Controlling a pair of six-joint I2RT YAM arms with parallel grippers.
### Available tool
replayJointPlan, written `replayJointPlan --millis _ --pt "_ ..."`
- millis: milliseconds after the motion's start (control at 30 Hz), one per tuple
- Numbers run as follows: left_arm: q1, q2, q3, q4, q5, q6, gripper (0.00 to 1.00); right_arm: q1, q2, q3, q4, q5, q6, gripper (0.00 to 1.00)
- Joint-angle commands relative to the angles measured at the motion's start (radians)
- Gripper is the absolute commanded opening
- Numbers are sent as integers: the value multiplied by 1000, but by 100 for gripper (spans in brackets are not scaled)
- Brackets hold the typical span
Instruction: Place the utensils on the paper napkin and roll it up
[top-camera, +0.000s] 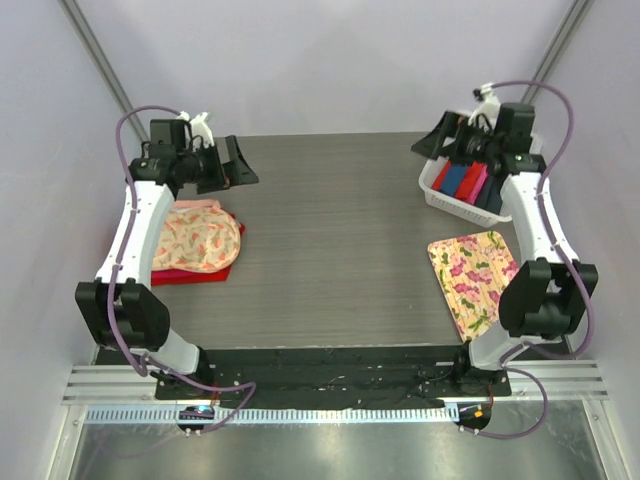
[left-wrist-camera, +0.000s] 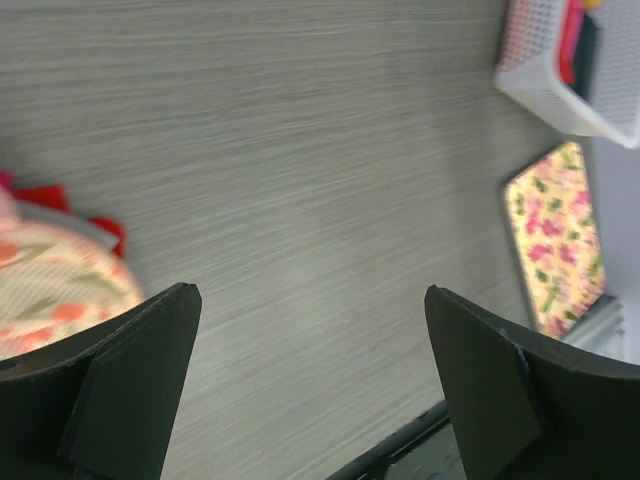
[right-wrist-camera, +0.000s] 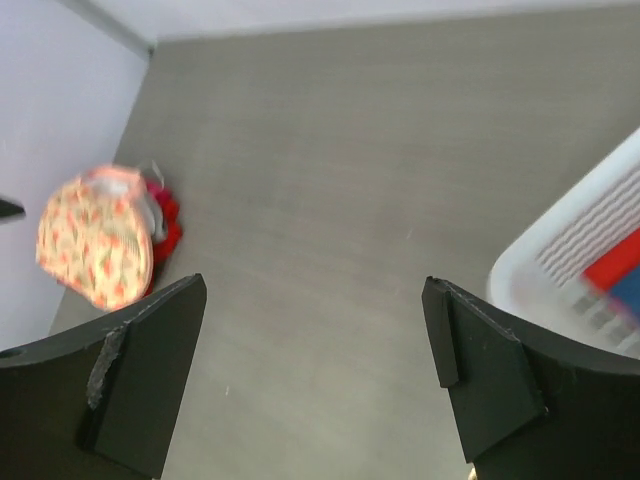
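Right tool (right-wrist-camera: 312, 290) hangs released and empty. Just below its right finger, a white mesh plastic basket (top-camera: 432, 192) holds the dark blue rolled paper napkin (top-camera: 455, 178), seemingly filed as finished beside red and pink rolls (top-camera: 472, 183). Copper utensils aren't visible. Left tool (left-wrist-camera: 310, 295), also released, hovers over the grey worktop (top-camera: 330, 230).

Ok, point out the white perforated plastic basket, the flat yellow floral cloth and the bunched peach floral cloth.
white perforated plastic basket (top-camera: 445, 198): top external view, near side wall.
flat yellow floral cloth (top-camera: 475, 275): top external view, its middle.
bunched peach floral cloth (top-camera: 195, 235): top external view, its middle.
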Motion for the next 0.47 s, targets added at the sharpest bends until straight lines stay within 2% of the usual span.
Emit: replayJointPlan --millis 0,133,267,433 --pt "26 -88 -60 -71 -121 111 100 39 -132 -205 -81 69 -78 100" --pt "26 -167 -205 -47 -205 149 100 45 -247 -426 -86 89 -130 99" --pt "26 -241 -362 -8 -230 139 100 47 -353 -556 -91 104 -164 100" --pt "24 -289 -388 -2 -276 127 100 47 -450 -629 -97 136 -191 100"
